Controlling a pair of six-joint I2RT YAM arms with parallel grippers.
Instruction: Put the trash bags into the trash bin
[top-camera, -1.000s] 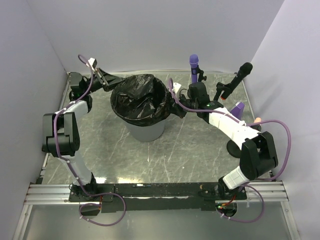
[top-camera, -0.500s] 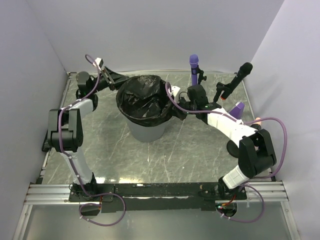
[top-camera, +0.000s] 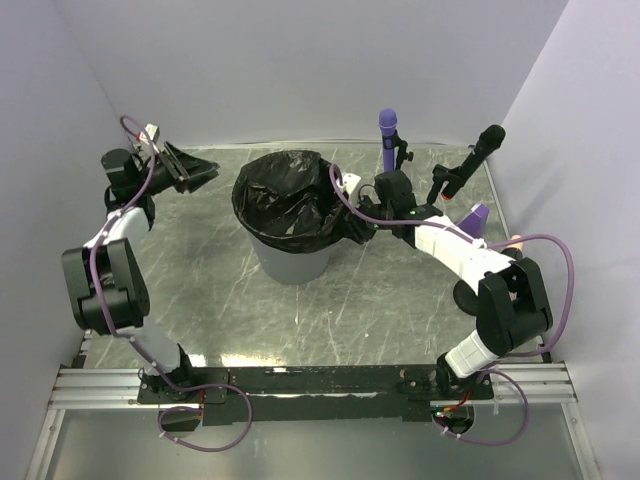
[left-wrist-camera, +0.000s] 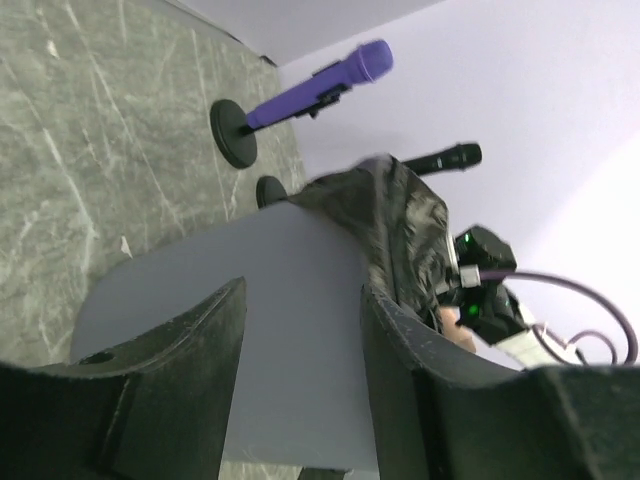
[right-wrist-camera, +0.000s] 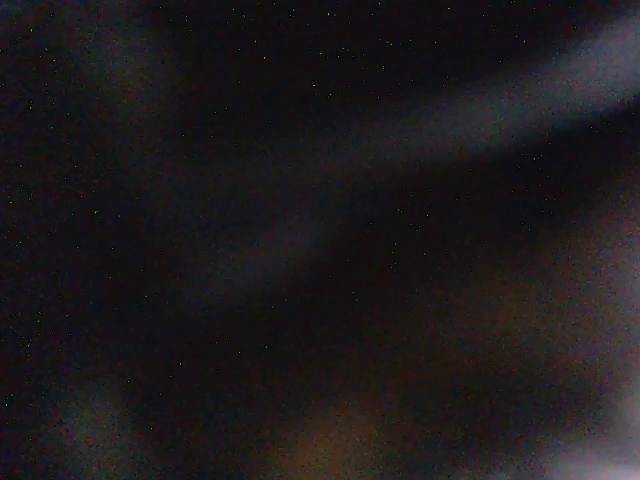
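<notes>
The light grey trash bin (top-camera: 292, 262) stands at the table's middle back. A black trash bag (top-camera: 288, 198) is draped in it and over its rim. My left gripper (top-camera: 208, 172) hangs to the left of the bin, apart from it, open and empty. In the left wrist view the bin's wall (left-wrist-camera: 180, 268) and the bag (left-wrist-camera: 400, 220) show past the open gripper (left-wrist-camera: 302, 290). My right gripper (top-camera: 354, 224) is pressed against the bag at the bin's right rim. The right wrist view is black with bag plastic, so its jaws are hidden.
A purple microphone (top-camera: 387, 130) and a black microphone (top-camera: 484, 148) stand on stands behind the right arm. A small purple object (top-camera: 478, 215) lies by the right wall. Walls close the table on the left, back and right.
My left gripper has let go of the bag's left rim, opened, and swung back to the left. The bag's mouth has drawn in. The right arm has barely moved.
</notes>
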